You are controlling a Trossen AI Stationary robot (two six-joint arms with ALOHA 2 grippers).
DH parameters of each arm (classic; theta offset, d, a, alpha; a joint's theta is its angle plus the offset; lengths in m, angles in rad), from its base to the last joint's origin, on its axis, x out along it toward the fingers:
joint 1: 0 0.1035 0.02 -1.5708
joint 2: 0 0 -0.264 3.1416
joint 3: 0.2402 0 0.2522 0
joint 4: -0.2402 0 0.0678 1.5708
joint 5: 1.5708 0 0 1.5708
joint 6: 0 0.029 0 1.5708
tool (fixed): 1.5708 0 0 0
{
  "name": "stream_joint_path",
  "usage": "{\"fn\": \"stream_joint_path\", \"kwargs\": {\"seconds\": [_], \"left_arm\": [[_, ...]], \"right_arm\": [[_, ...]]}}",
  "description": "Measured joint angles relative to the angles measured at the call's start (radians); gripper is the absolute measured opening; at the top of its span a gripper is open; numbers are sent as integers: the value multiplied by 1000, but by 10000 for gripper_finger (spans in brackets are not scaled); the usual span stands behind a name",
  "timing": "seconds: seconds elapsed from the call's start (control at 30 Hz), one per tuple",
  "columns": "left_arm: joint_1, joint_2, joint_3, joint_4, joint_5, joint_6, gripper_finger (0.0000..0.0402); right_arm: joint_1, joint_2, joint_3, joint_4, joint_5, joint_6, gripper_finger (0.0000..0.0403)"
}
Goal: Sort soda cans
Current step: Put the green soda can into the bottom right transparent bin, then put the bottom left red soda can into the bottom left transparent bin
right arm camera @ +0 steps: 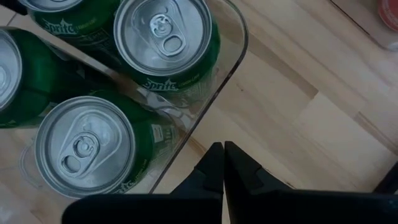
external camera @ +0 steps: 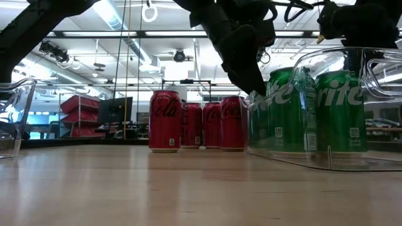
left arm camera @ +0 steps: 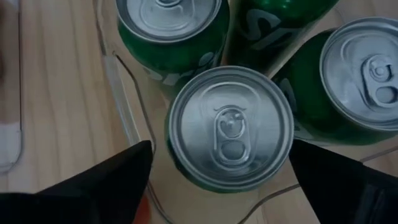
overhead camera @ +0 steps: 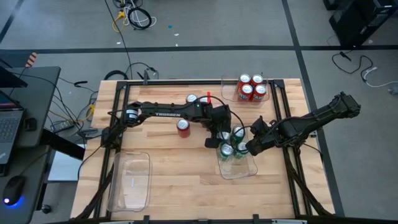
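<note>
Several green soda cans (overhead camera: pixel 238 132) stand upright in a clear bin (overhead camera: pixel 249 169) at the table's middle right. My left gripper (overhead camera: pixel 224 140) hovers over this bin, open. In the left wrist view its fingers (left arm camera: pixel 124 177) stand on either side of one green can's silver top (left arm camera: pixel 231 127), with a gap on each side. My right gripper (overhead camera: pixel 250 148) is shut and empty beside the bin's wall (right arm camera: pixel 233 56), over bare table. Four red cans (overhead camera: pixel 183 127) stand loose on the table near the left arm.
A second clear bin (overhead camera: pixel 227 93) at the far right edge holds several red cans (overhead camera: pixel 252 88). An empty clear bin (overhead camera: pixel 130 180) lies at the near left. The middle of the table near the front edge is bare wood (overhead camera: pixel 186 174).
</note>
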Motion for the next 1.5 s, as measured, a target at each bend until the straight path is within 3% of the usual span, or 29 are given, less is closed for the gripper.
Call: {"fn": "stream_joint_path", "kwargs": {"seconds": [0.23,0.63,0.8,1.17,1.5], "left_arm": [[1,2,24,-27,-1,0,359],[-5,2,319,-313,-94,63,344],[9,-45,357,-419,-26,48,289],[9,-90,357,-595,-25,-49,107],[7,-92,357,-461,-59,-89,37]], "right_arm": [[0,0,0,0,0,-3,0],[0,0,0,1,0,-24,0],[0,0,0,12,12,-57,0],[-11,0,0,238,131,-277,0],[-61,0,0,496,166,-573,0]]}}
